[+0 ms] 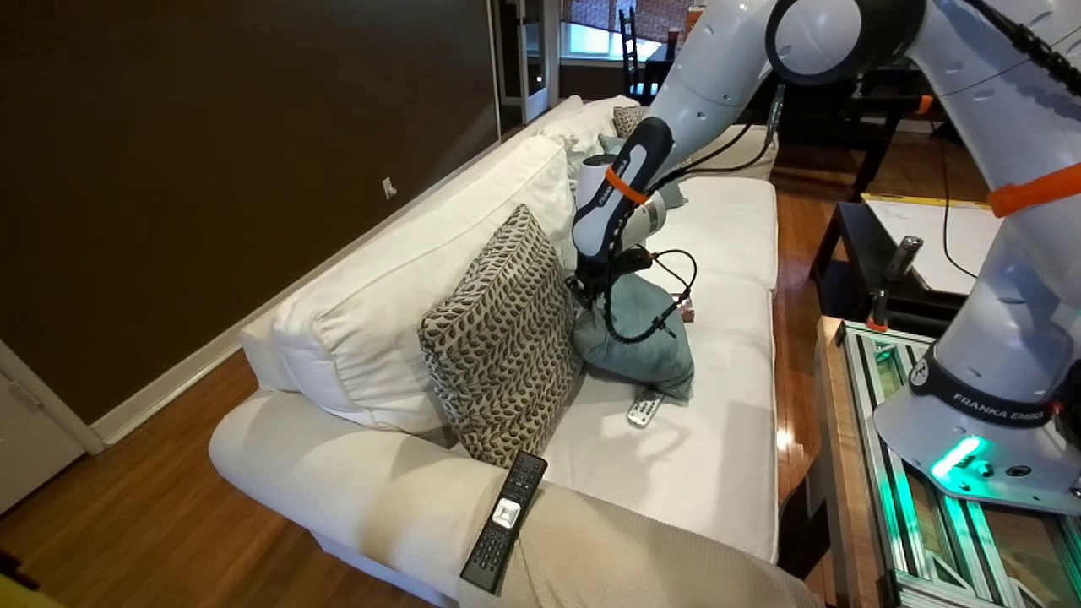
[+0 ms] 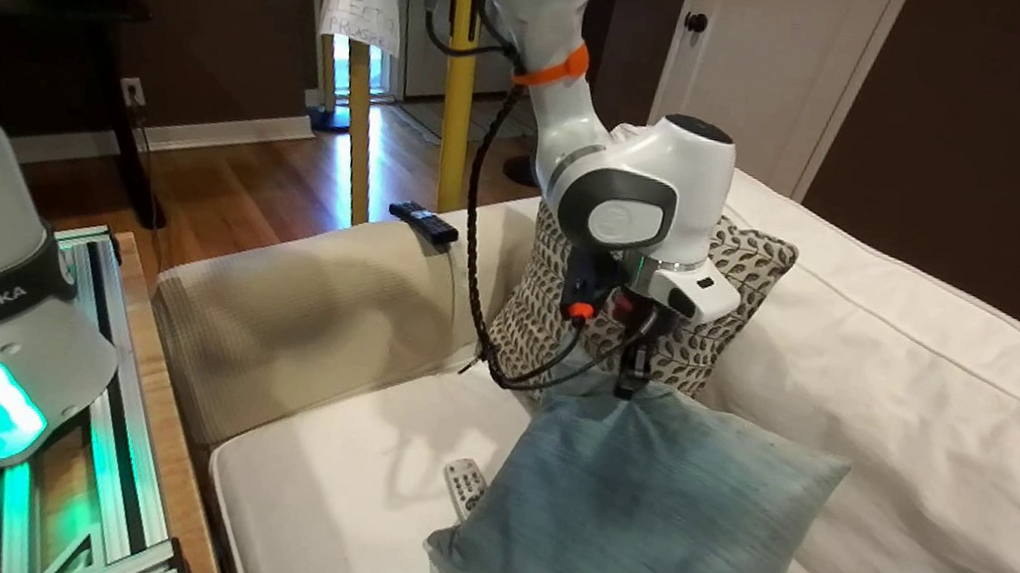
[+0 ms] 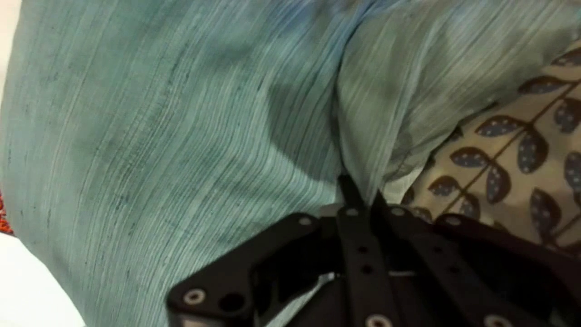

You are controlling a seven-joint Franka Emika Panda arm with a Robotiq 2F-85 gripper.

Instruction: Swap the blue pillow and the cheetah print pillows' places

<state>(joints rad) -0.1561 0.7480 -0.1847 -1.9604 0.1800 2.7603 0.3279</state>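
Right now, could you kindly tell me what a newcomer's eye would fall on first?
Probably the blue pillow, a fold of it pinched between dark fingers, beside the leaf-print pillow on the white sofa. Then perhaps the green glow on the robot's base, near the sofa.

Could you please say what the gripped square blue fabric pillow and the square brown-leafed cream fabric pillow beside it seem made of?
Blue pillow: woven fabric, perhaps faintly sheeny; fine streaked threads show. Leaf-print pillow: matte cloth, maybe cotton; no gloss shows.
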